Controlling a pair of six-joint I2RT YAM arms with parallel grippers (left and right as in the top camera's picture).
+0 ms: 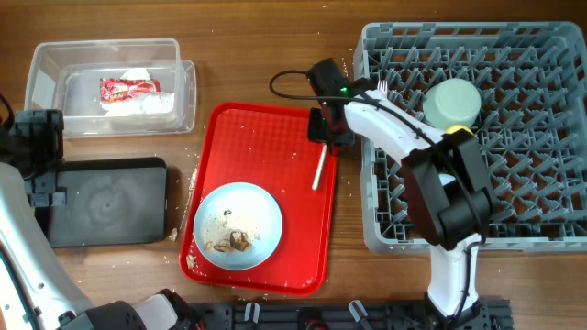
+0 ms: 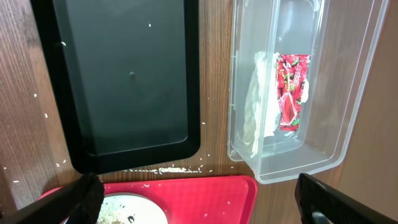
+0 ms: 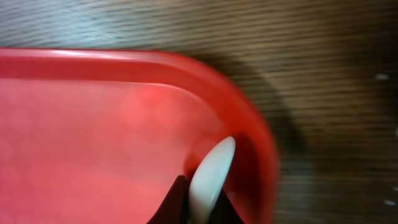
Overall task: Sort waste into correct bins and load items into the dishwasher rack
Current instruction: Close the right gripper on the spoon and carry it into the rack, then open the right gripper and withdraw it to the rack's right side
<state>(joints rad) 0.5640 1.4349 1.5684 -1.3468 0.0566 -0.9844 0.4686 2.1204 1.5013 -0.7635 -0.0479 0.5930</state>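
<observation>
Blur hides much of spoon (image 3: 210, 177) pinched in right hand (image 3: 202, 210).

The right arm (image 1: 394, 124) is showing white shells and black joints; a green light (image 1: 344, 90) is glowing at its wrist, a black cable (image 1: 282, 81) looping off. The left arm (image 1: 20, 247) is matching, fingers (image 2: 79, 198) black.

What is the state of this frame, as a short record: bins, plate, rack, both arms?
clear tub: holds red wrapper and white napkin
black tray: no waste seen
plate: on red tray, scraps on it
rack: pale green bowl inside
left jaws: open, empty
right jaws: shut on spoon
</observation>
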